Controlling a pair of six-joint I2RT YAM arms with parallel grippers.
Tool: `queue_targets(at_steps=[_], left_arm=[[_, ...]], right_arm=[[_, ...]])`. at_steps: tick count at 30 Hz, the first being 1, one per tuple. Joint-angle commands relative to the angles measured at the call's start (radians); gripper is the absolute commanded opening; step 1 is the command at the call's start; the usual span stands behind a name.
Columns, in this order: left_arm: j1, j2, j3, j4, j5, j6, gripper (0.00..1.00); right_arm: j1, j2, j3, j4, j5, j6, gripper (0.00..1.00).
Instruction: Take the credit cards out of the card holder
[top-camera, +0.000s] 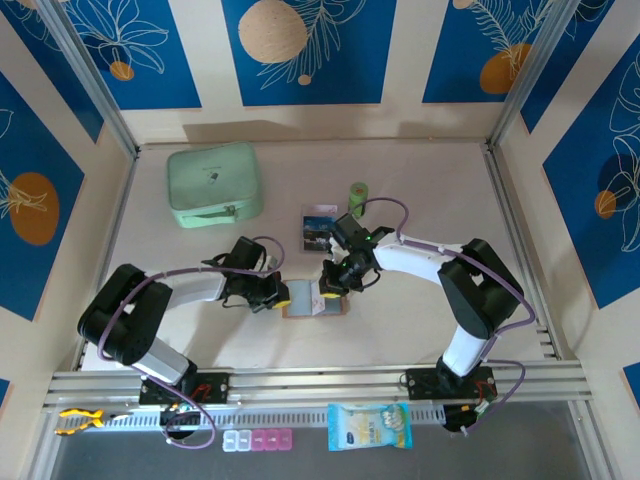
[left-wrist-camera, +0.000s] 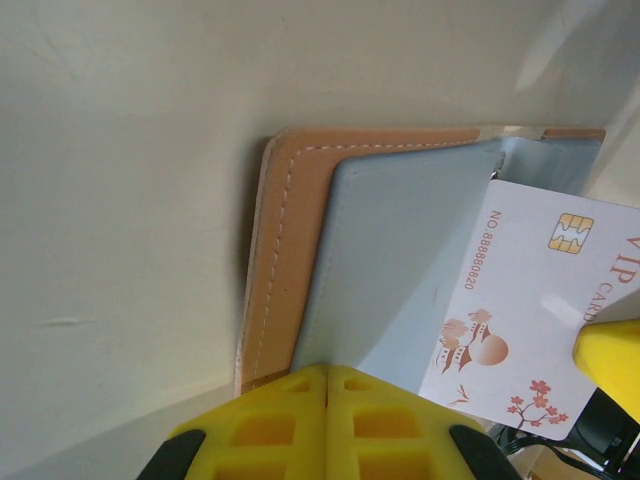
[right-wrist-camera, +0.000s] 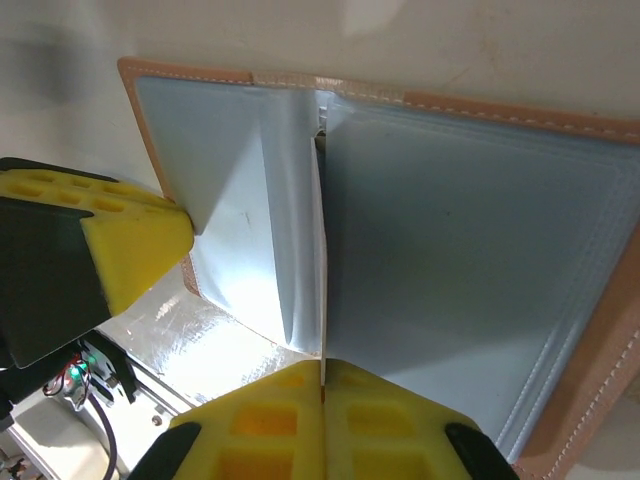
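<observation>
Card holder (top-camera: 308, 300) lies near loose card (top-camera: 319, 227), green cylinder (top-camera: 358, 192).

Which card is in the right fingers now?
The white VIP card with the gold chip, pinched by the right fingers over the card holder; the dark printed card lies free on the table.

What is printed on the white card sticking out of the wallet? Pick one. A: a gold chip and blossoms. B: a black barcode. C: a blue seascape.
A: in the left wrist view the white card, poking from the card holder, bears a gold chip, a number and blossoms.
</observation>
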Motion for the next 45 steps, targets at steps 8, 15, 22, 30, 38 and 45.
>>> queue_targets(at_steps=[8, 15, 22, 30, 38, 45], left_arm=[[-0.005, -0.014, 0.028, -0.051, -0.034, 0.015, 0.0], [-0.003, -0.024, 0.048, -0.063, -0.037, 0.026, 0.04], [0.009, -0.037, 0.037, -0.071, -0.049, 0.043, 0.1], [0.013, 0.011, 0.013, -0.032, -0.015, 0.035, 0.11], [0.012, -0.022, -0.003, -0.043, -0.014, 0.026, 0.13], [0.017, -0.08, 0.018, -0.1, -0.051, 0.034, 0.16]], right_arm=[[-0.039, -0.116, 0.041, -0.117, 0.03, -0.094, 0.03], [-0.106, -0.136, 0.132, -0.223, 0.042, -0.434, 0.02], [-0.153, -0.087, 0.297, -0.316, 0.158, -0.928, 0.0], [-0.161, 0.041, 0.51, -0.366, 0.325, -1.366, 0.0], [-0.201, 0.247, 0.787, -0.45, 0.309, -1.511, 0.0], [-0.221, 0.392, 0.98, -0.515, 0.295, -1.568, 0.0]])
